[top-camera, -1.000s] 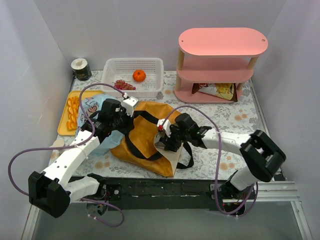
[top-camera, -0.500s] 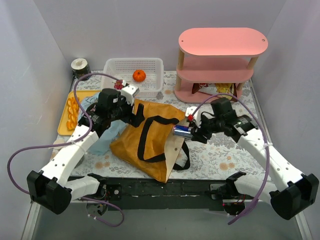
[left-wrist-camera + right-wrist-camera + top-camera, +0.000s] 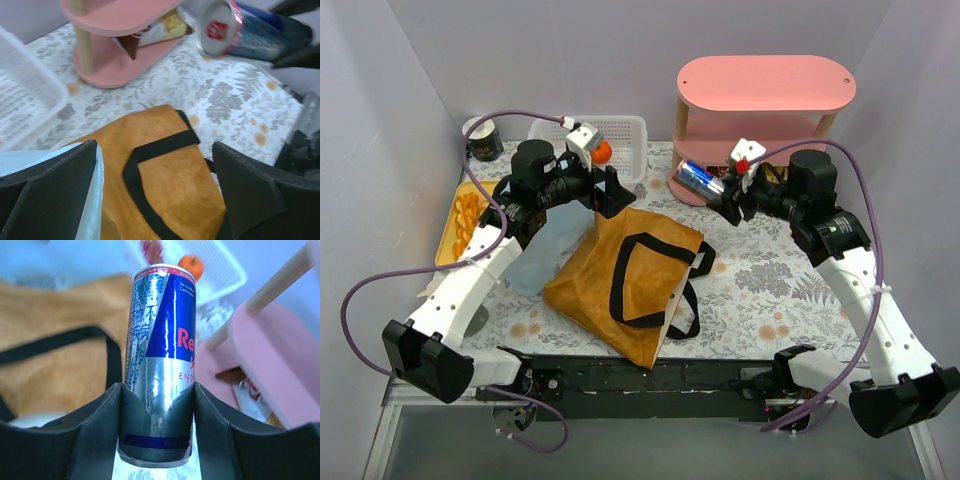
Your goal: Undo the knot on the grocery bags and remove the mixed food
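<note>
**A:** Where is the can (image 3: 697,178)?

**B:** The right gripper (image 3: 723,192) has it, up off the table (image 3: 770,285) and just in front of the lowest tier of the shelf (image 3: 765,85). It lies tilted, with its top end toward the basket (image 3: 620,128).

**A:** Is the grip firm?

**B:** The right wrist view shows both fingers pressed against the silver bottom part, one on each side. The blue and red print stands clear above them.

**A:** And the other food?

**B:** The orange (image 3: 601,150) sits in the basket. The pastry (image 3: 467,215) lies on the yellow tray (image 3: 444,255) at the left edge. The packet (image 3: 155,32) is on the shelf's bottom tier. I cannot make out the grapes in the top view.

**A:** The bags?

**B:** The tote (image 3: 620,290) lies flat in the middle of the table, black straps looped on top and cream lining showing at its near corner. The blue bag (image 3: 535,255) lies against the tote's left side. I cannot tell whether it is knotted.

**A:** What about the left gripper (image 3: 607,190)?

**B:** It hangs over the tote's far edge, near the basket, with its jaws spread wide and nothing between them.

**A:** Anything else?

**B:** A dark cup (image 3: 480,140) stands in the far left corner, beside the basket.
</note>
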Robot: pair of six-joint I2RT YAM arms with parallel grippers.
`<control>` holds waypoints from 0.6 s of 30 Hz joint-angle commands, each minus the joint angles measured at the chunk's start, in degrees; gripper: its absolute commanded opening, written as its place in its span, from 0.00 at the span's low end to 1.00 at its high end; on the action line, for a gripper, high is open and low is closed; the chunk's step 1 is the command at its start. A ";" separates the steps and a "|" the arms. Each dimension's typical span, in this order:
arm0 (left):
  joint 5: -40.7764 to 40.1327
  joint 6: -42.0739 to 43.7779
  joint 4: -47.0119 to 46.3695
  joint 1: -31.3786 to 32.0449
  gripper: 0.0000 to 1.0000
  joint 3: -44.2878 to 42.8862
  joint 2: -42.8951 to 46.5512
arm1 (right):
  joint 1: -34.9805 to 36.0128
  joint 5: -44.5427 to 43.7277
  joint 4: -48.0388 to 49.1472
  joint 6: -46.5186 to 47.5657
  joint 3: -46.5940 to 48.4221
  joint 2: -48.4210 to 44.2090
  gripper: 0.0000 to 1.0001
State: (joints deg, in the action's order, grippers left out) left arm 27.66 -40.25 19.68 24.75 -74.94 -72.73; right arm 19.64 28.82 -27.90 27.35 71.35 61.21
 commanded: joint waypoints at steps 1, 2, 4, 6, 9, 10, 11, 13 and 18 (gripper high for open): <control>11.97 -7.55 -5.27 -0.32 0.98 -2.22 -1.53 | -0.13 -1.13 30.33 -16.79 0.54 2.86 0.01; 13.28 -8.17 -4.92 -0.32 0.98 -3.71 -2.06 | -0.21 -0.70 32.28 -18.37 0.46 3.56 0.01; 14.88 -8.09 -3.87 -0.23 0.98 -4.69 -2.77 | -0.04 1.32 34.40 -18.91 0.72 4.26 0.01; 12.17 -7.30 -0.36 -0.32 0.98 -6.10 -1.90 | -0.04 1.94 33.71 -19.62 1.59 4.53 0.01; 4.36 -0.28 7.72 -0.41 0.98 -7.06 2.58 | -0.04 3.17 33.27 -19.79 2.12 4.27 0.01; -2.28 2.95 10.00 -0.49 0.98 -6.89 5.64 | -0.04 3.00 33.00 -19.97 2.21 4.09 0.01; -5.57 4.64 14.72 -0.50 0.98 -6.54 7.23 | -0.04 2.82 32.82 -20.15 2.30 4.09 0.01; -10.85 6.32 19.14 -0.58 0.98 -4.79 11.10 | -0.04 2.56 32.82 -20.23 2.65 4.09 0.01; -5.17 9.76 20.41 -0.23 0.98 -0.39 19.91 | -0.04 3.52 36.24 -21.81 2.39 4.79 0.01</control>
State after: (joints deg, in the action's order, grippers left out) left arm 22.61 -34.72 36.40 24.16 -77.56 -57.95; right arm 19.59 30.72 -2.35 7.88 71.33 67.33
